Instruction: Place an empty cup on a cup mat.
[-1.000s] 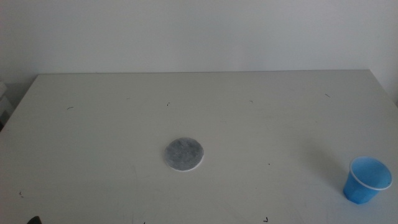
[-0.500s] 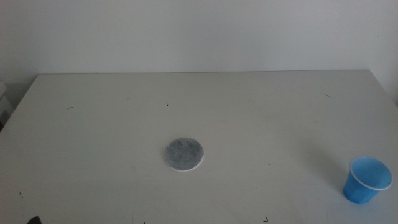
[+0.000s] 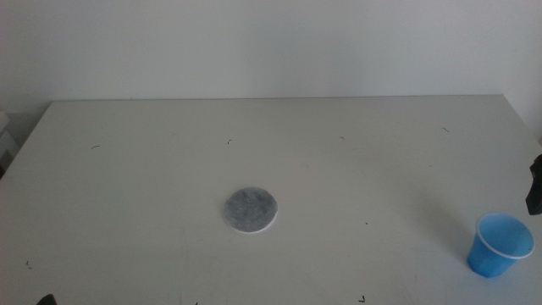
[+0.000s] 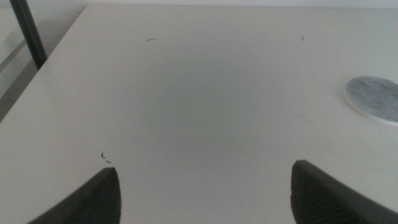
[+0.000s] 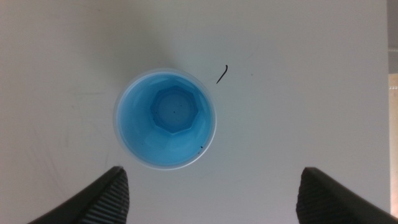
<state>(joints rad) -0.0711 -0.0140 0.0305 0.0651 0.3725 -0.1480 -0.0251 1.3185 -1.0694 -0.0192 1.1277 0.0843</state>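
The blue cup (image 3: 500, 245) stands upright and empty at the table's front right. In the right wrist view I look straight down into the cup (image 5: 165, 118). My right gripper (image 5: 214, 182) hangs above it, open, jaws wide apart, touching nothing. A dark part of the right arm (image 3: 535, 183) shows at the right edge, just beyond the cup. The grey cup mat (image 3: 251, 209) lies flat near the table's middle, bare. My left gripper (image 4: 205, 177) is open and empty low over the front left of the table, with the mat (image 4: 376, 99) off to its side.
The white table (image 3: 271, 144) carries only small dark specks. Its right edge runs close to the cup. A dark post (image 4: 28, 34) stands beyond the table's left edge. A white wall is behind.
A dark part of the right arm has come into the middle view at the right edge, above the cup. The cup and the mat have not moved.
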